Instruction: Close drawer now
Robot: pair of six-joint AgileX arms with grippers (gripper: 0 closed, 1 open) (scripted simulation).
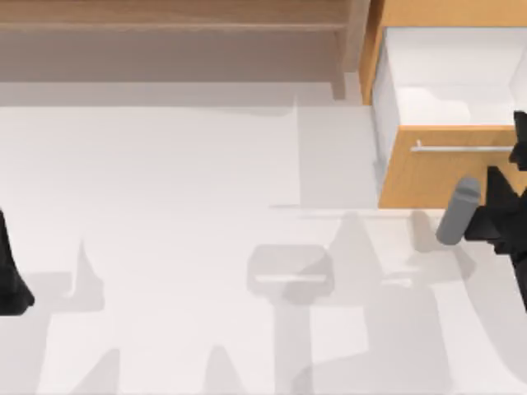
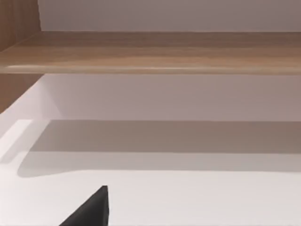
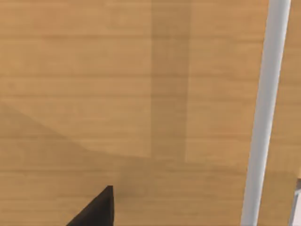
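White table (image 1: 181, 247) bare near me | left gripper (image 1: 12, 280) parked at its left edge, fingers: cannot tell | right gripper (image 1: 515, 177) against the drawer (image 1: 428, 177) front at far right, handle (image 1: 461, 149) beside it, fingers: cannot tell | drawer pulled out, white inside showing; whole push left | shelf (image 1: 173, 25) behind, well clear.

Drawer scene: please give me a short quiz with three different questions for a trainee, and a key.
1. True or false: the drawer is pulled out, its white inside in sight.
2. Which end effector is close to the drawer front? A) left B) right
3. Fill in: the handle on the drawer front is a thin silver ____.

Key:
1. True.
2. B. The right end effector is at the front by the handle; the left end effector is parked at the table's left edge.
3. Bar.
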